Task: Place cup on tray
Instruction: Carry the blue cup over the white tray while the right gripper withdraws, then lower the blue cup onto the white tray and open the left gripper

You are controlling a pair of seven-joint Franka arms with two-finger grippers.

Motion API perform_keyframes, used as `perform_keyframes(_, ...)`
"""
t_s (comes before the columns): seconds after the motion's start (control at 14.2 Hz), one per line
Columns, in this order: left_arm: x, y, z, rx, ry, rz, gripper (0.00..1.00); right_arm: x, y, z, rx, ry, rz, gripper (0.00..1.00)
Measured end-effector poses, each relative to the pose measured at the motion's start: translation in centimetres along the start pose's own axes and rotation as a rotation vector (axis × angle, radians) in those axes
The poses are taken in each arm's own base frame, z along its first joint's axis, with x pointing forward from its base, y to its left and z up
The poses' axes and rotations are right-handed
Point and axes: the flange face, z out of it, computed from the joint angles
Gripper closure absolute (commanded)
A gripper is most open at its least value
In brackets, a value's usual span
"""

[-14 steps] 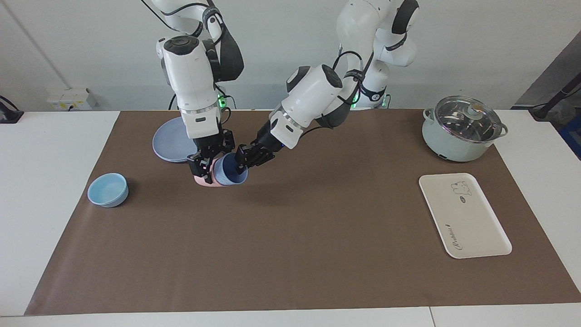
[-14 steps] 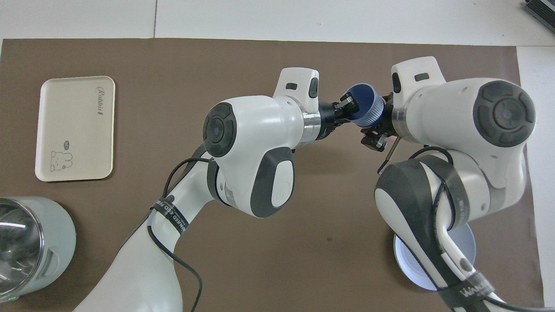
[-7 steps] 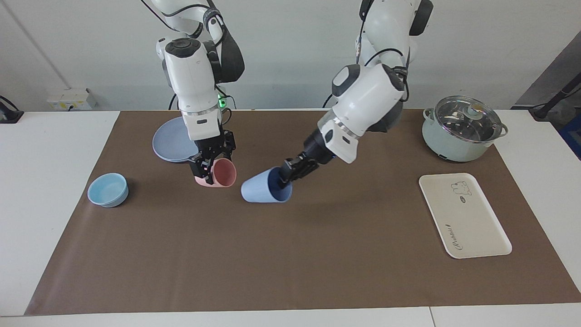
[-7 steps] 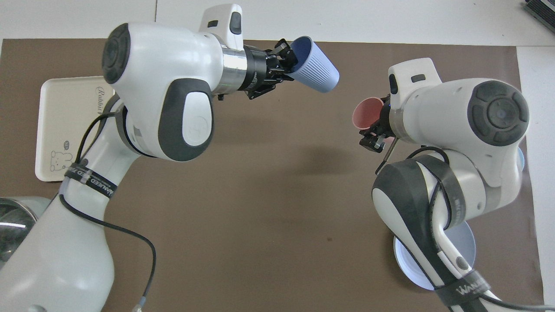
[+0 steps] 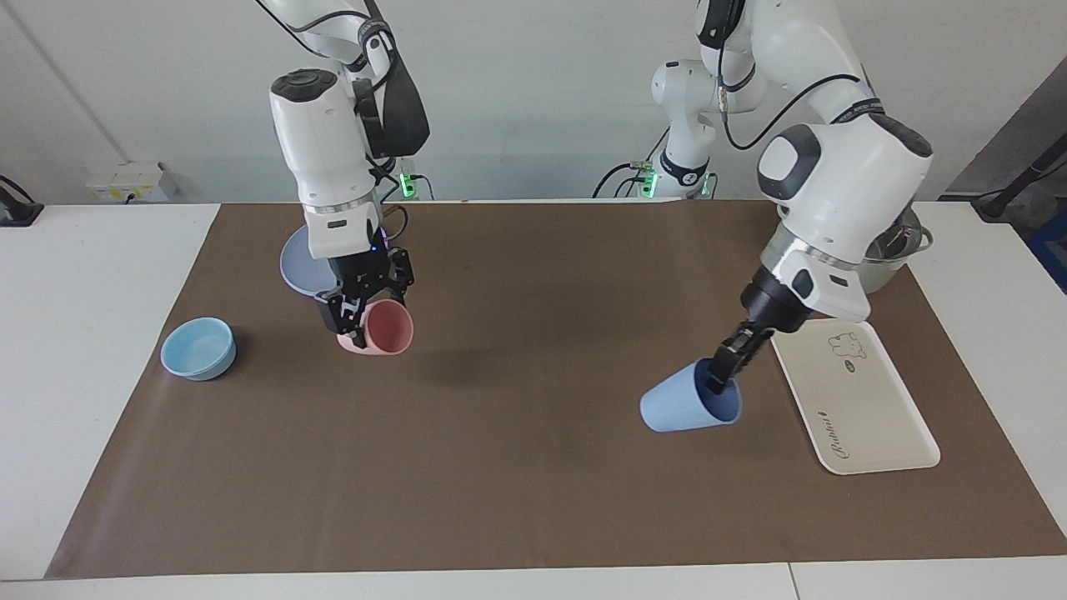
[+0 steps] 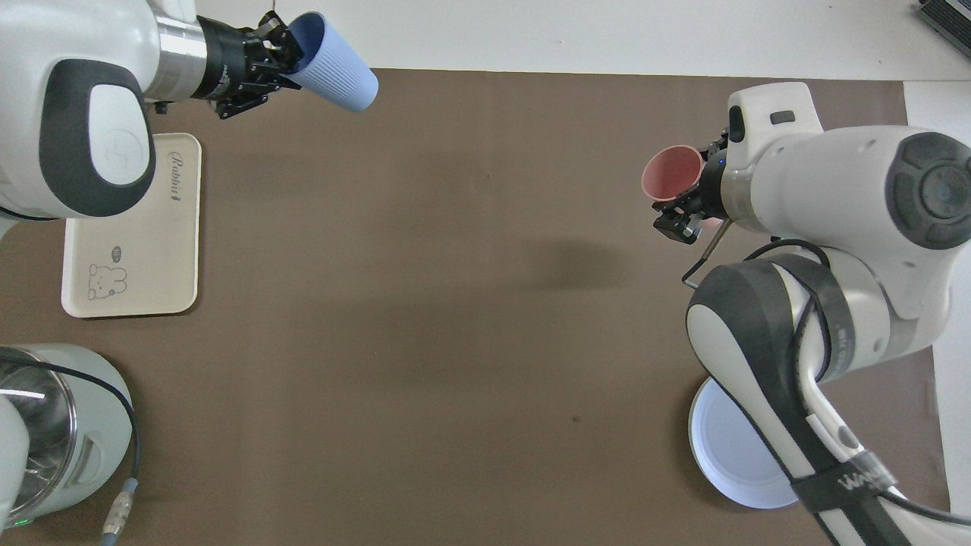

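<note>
left gripper point(image 5: 723, 375), facing view: clamped on the rim of the cup point(image 5: 688, 405), tilted in the air over the mat just beside the tray point(image 5: 859, 417). right gripper point(image 5: 354, 310) clamps the pink cup point(image 5: 382, 329).

overhead view: cup point(image 6: 334, 64) looks light, ribbed, stiff plastic; a rim pinch suits it.

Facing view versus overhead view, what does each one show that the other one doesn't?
Only the facing view shows the light-blue bowl and both arms' bases. Only the overhead view shows the black ridged object in its top right corner. Both show the left gripper shut on the blue cup, tilted in the air beside the cream tray, the right gripper shut on the pink cup, the round blue plate and the pot.
</note>
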Motion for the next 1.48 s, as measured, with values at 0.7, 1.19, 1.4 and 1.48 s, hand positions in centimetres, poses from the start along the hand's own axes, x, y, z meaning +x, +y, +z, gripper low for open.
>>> perform_keyframes(0.7, 9.9, -27.0, -1.5, 0.190, 0.166, 0.521, 1.00, -10.4, 10.6, 4.3, 0.106, 0.483, 0.381, 1.00)
perform_keyframes(1.19, 10.3, -35.6, 0.6, 0.251, 0.188, 0.527, 1.00, -17.6, 9.8, 12.4, 0.055, 0.660, 0.433, 1.00)
perform_keyframes(1.4, 9.8, -36.1, 1.6, 0.228, 0.185, 0.491, 0.76, -19.0, 9.2, 13.6, 0.044, 0.650, 0.395, 1.00)
perform_keyframes(1.48, 9.7, -36.2, 1.7, 0.227, 0.183, 0.489, 0.53, -19.5, 9.0, 14.0, 0.044, 0.650, 0.392, 1.00)
